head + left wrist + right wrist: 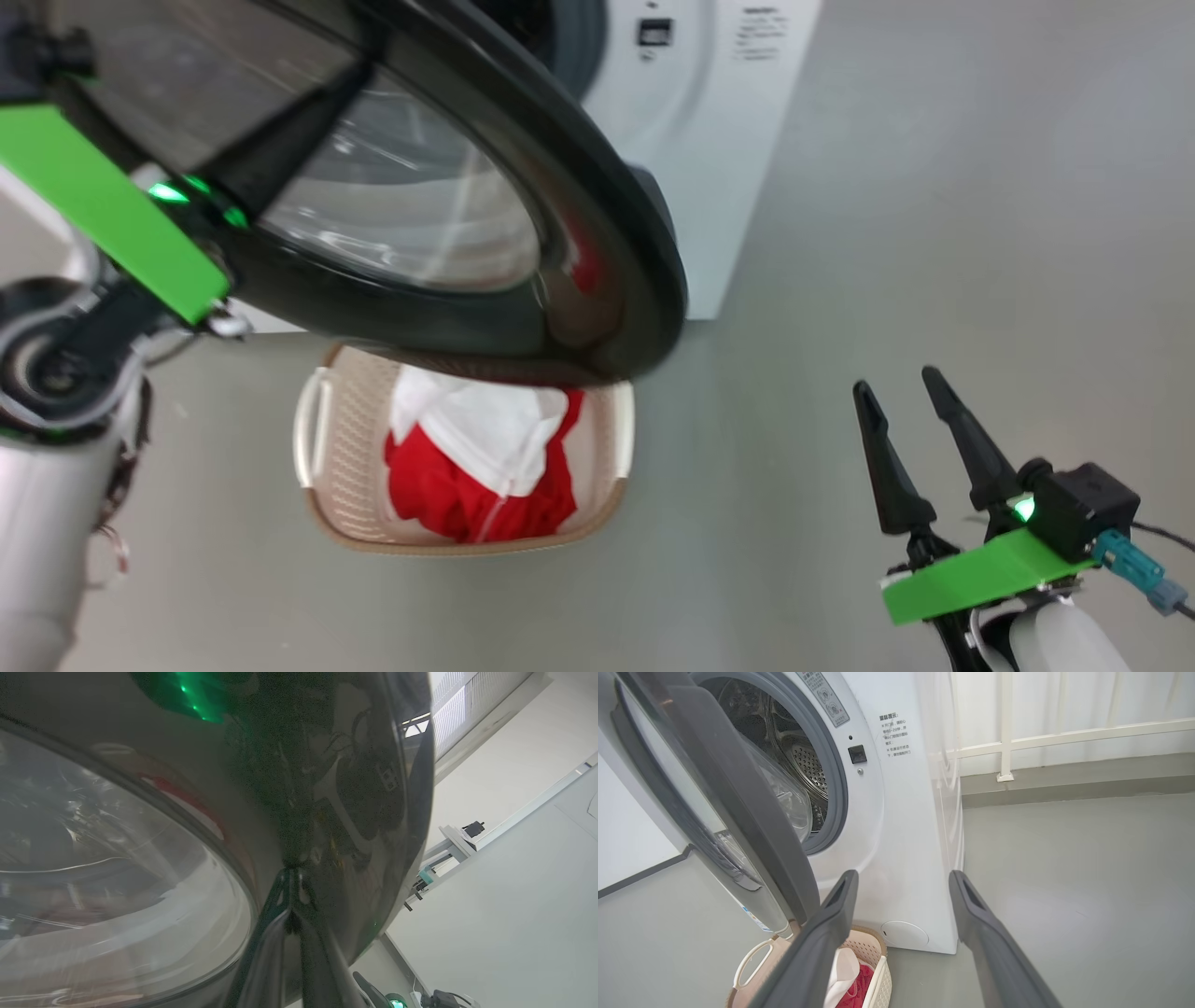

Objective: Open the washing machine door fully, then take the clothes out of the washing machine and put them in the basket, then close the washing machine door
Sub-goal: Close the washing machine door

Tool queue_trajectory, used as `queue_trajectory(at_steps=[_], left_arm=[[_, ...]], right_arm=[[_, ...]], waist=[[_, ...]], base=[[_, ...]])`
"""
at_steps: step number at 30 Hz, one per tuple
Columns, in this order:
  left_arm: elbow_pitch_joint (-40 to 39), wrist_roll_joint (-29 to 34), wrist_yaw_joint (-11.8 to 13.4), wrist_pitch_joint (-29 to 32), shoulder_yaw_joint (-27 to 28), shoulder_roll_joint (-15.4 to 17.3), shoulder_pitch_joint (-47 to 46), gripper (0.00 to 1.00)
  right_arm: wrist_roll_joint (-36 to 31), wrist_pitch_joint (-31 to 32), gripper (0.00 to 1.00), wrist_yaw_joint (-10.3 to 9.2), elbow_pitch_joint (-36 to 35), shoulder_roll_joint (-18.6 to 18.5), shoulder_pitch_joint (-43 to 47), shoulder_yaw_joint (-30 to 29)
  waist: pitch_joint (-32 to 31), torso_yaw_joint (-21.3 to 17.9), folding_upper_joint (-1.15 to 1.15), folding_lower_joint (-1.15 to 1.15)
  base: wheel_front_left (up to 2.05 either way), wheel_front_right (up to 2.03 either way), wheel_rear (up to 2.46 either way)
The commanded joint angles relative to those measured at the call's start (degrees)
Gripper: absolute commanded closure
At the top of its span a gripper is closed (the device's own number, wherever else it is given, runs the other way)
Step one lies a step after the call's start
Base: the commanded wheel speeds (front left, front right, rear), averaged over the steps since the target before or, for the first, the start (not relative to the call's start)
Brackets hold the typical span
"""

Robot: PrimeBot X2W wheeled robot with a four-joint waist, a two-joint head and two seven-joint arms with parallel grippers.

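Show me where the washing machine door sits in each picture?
Head view: washing machine door spans the upper left, over the basket.
Left wrist view: it covers left and centre.
Right wrist view: left side, swung open.
Shared landmark: its clear glass bowl.

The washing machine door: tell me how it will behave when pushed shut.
The washing machine door looks rigid and hinged, so it should swing as one piece rather than flex. Its glossy black ring likely lets the shut left gripper slide under a push. The bulging glass bowl suggests some weight, so it may carry on swinging.
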Motion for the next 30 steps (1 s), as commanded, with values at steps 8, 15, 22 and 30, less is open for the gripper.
queue_trajectory(at_steps=[8, 15, 22, 30], left_arm=[[5.7, 0.5, -0.4, -8.1, -0.4, 5.6, -7.1, 1.0], [7.4, -1.4, -0.4, -11.7, -4.1, 6.7, -7.3, 1.0], [6.8, -3.6, -0.4, -13.6, -7.5, 7.7, -4.9, 1.0], [4.1, -6.8, -0.4, -16.3, -9.3, 8.8, 1.3, 1.0]], right_arm=[[0.1, -0.4, 0.0, 0.36, -1.3, 0.4, -2.7, 1.5], [0.0, -0.4, 0.0, 0.36, -1.2, 0.5, -2.3, 1.1], [-0.4, -0.4, 0.0, 0.36, -1.1, 0.5, -1.6, 1.1], [-0.6, -0.4, 0.0, 0.36, -0.7, 0.5, -0.5, 1.4]], waist=[[3.4, -5.8, 0.0, 0.0], [2.7, -6.0, 0.0, 0.0], [1.1, -4.1, 0.0, 0.0], [-1.4, -2.3, 0.0, 0.0]], base=[[0.0, 0.0, 0.0], [0.0, 0.0, 0.0], [0.0, 0.0, 0.0], [0.0, 0.0, 0.0]])
